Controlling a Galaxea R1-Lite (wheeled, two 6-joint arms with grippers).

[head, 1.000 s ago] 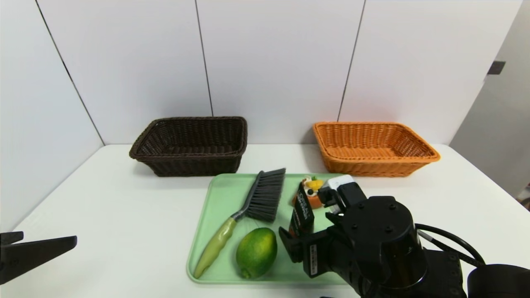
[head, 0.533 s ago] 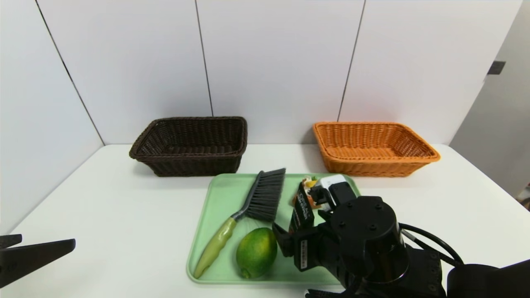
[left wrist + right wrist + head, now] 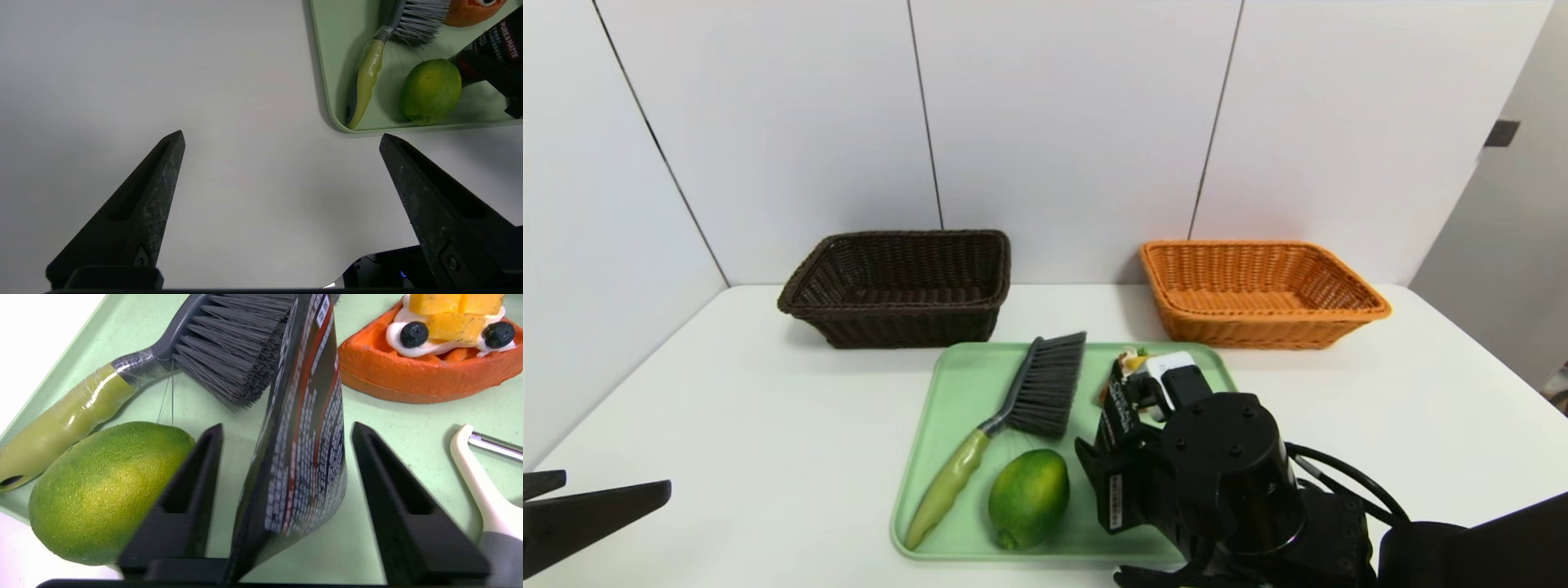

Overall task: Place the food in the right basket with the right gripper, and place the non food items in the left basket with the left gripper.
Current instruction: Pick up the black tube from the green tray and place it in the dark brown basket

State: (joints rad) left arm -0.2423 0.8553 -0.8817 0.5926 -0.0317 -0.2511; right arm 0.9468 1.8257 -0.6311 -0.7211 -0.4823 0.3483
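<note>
On the green tray (image 3: 956,384) lie a grey brush with a green handle (image 3: 1033,392), a green lime (image 3: 1029,498), a black tube with small print (image 3: 1117,404) and an orange fruit tart (image 3: 429,363). A white-handled peeler (image 3: 482,498) lies beside the tart. My right gripper (image 3: 287,425) is low over the tray with one finger on each side of the tube (image 3: 310,437). A gap shows on both sides, so it is open. The lime (image 3: 102,490) sits just outside one finger. My left gripper (image 3: 281,134) hangs open over bare table at the near left.
The dark brown basket (image 3: 915,235) stands at the back left and the orange basket (image 3: 1258,245) at the back right, both behind the tray. White walls close the back and the left side. The right arm's wrist (image 3: 1225,482) hides the tray's near right part.
My right arm has moved left and forward, bringing its fingers around the black tube, and the fingers have narrowed. The left gripper has stayed in place.
</note>
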